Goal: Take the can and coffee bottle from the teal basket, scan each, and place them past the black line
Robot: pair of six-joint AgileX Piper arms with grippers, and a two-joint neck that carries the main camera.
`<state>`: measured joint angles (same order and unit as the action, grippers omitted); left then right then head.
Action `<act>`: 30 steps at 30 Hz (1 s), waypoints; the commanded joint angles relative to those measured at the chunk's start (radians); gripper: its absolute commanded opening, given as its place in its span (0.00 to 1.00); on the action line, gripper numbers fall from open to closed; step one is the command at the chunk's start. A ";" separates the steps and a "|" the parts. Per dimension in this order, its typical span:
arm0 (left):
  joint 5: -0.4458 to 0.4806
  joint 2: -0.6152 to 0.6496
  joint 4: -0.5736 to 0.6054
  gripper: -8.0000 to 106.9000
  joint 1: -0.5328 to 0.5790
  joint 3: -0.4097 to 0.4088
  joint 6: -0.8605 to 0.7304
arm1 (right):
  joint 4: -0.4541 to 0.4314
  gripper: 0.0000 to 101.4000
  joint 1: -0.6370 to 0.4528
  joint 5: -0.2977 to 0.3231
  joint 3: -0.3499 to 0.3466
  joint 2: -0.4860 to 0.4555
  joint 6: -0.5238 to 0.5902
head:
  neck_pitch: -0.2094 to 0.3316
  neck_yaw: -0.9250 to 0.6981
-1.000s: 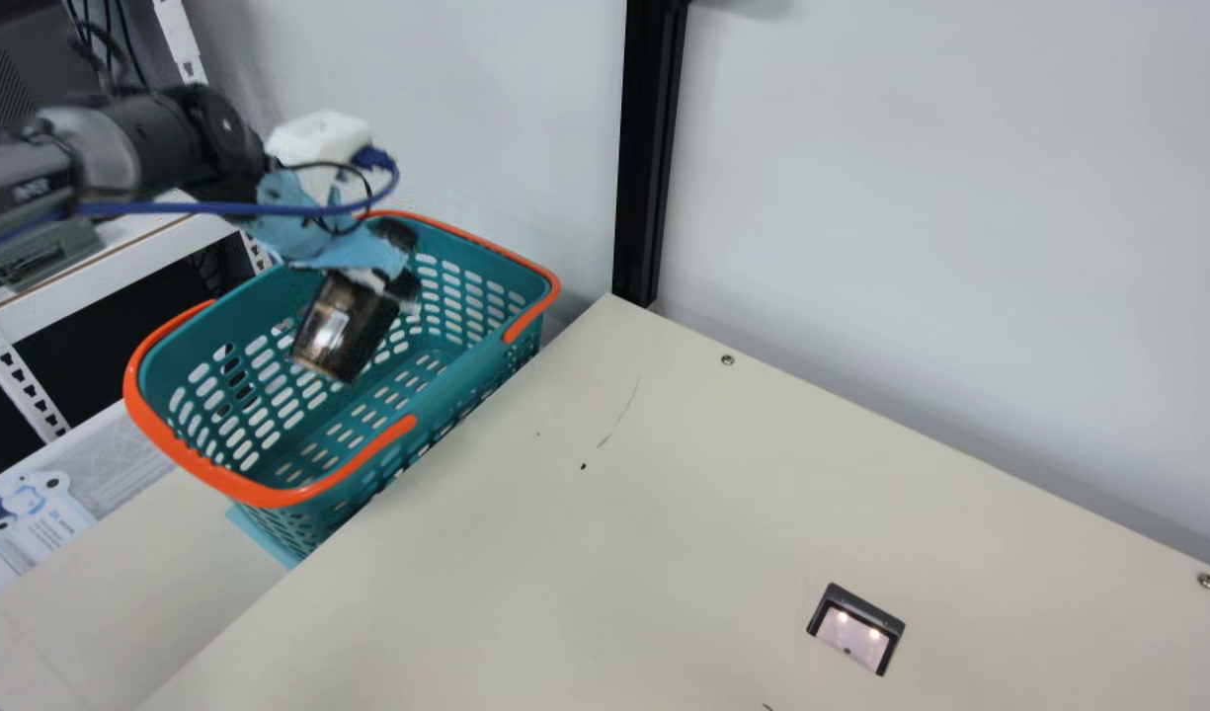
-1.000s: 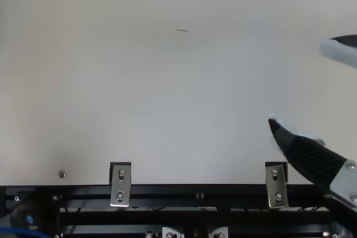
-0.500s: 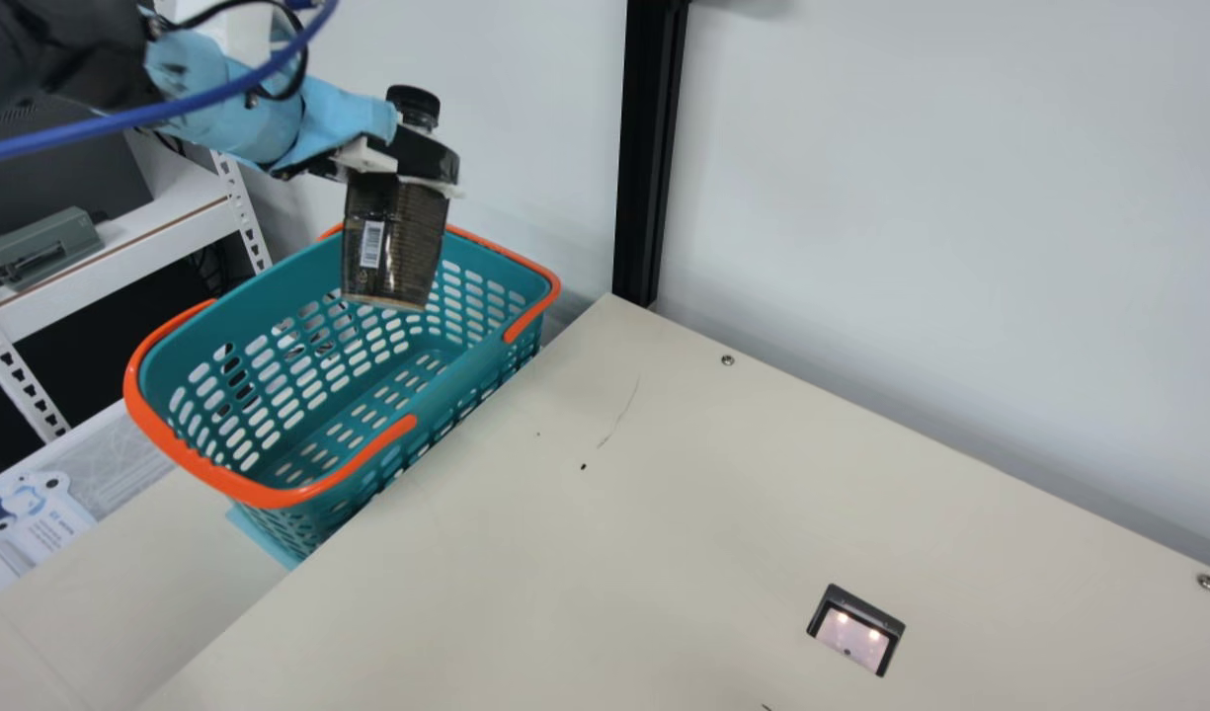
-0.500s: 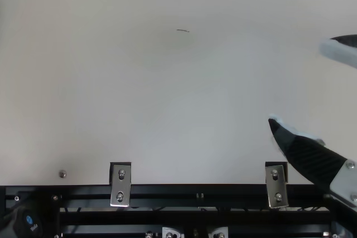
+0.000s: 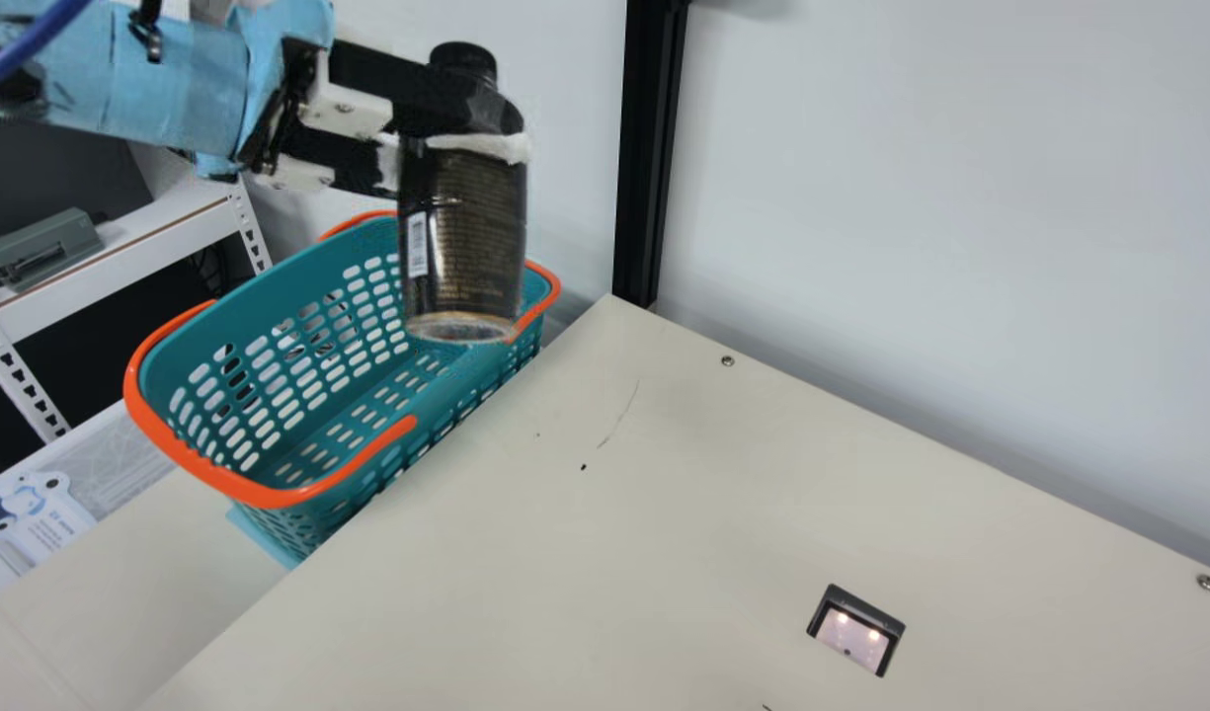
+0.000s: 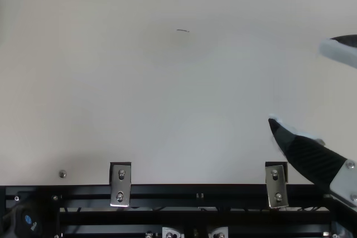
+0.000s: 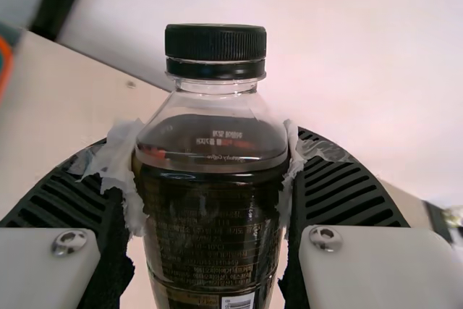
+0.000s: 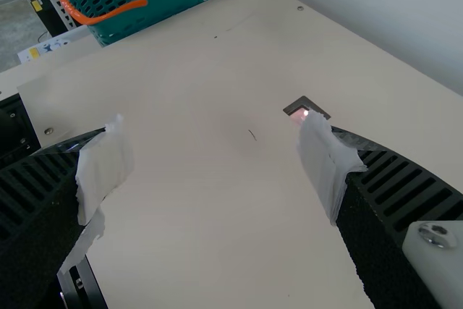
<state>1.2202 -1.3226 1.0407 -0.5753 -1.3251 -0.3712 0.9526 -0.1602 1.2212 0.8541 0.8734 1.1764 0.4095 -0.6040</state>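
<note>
Coffee bottle (image 5: 469,227) is being gripped by the left gripper (image 5: 461,143), one ribbed finger on each side. White wrap (image 7: 129,171) is being pressed between fingers and bottle. Bottle is being held in the air, near upright, black cap (image 5: 463,61) above the fingers, lower body and barcode label (image 5: 418,245) below them. Basket (image 5: 298,286) is being partly covered by the bottle in the main view, lower than the left gripper. Scanner (image 5: 854,637) is being lit by two small lamps, set in the table (image 5: 644,553), lower than the same gripper and well apart from it. Right gripper (image 6: 300,79) is being held open over the table, nothing being gripped. In the right wrist view, the scanner is being partly hidden by one wrapped fingertip (image 8: 325,161); basket is being seen well beyond both fingers.
</note>
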 commanded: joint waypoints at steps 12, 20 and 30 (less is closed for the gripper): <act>0.000 0.136 0.062 0.16 0.190 0.059 0.128 | 0.000 1.00 0.000 0.000 0.000 0.000 0.000 | 0.023 0.231; -0.030 0.176 0.054 0.16 0.306 0.063 0.183 | 0.000 1.00 0.000 0.000 0.000 0.000 0.000 | 0.026 0.451; -0.126 0.203 -0.009 0.16 0.517 0.056 0.267 | 0.000 1.00 0.000 0.000 0.000 0.000 0.000 | 0.027 0.643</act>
<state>1.1073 -1.1209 1.0404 -0.0998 -1.2667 -0.1145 0.9526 -0.1602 1.2212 0.8541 0.8734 1.1764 0.4095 0.0358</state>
